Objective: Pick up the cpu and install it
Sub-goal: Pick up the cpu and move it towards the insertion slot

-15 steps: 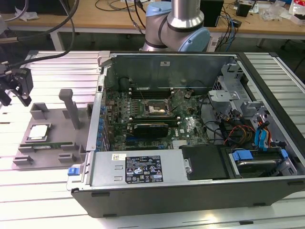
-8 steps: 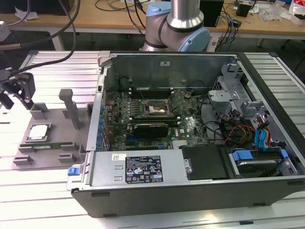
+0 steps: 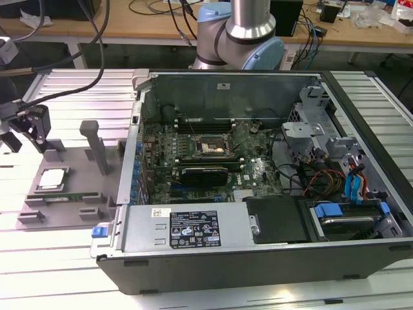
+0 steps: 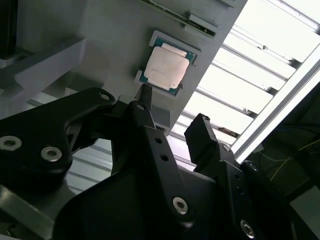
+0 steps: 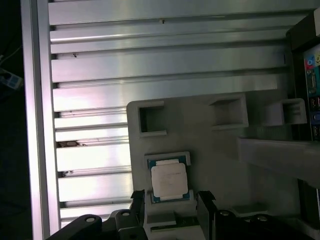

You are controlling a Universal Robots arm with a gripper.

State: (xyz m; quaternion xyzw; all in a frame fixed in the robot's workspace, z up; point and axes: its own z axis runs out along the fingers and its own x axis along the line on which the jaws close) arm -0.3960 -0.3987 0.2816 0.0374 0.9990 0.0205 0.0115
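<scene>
Gripper (image 5: 171,200) jaws spread wide, empty, touching nothing, poised above the cpu (image 5: 169,181). Cpu lay flat in a recess of the grey fixture (image 3: 80,174), metal top up; square, no long axis.

Open computer case (image 3: 258,265) beside grey tray (image 3: 76,169)

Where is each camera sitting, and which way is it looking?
Exterior view: off the arm, up high, looking down on the open computer case and the grey tray at the exterior view's left; the arm and gripper show.
First wrist view: near the wrist, looking down past the open gripper at the cpu.
Second wrist view: near the wrist, looking slantwise along the fingers at the cpu.
Shared: both wrist views show the cpu lying in the tray, not gripped.
</scene>
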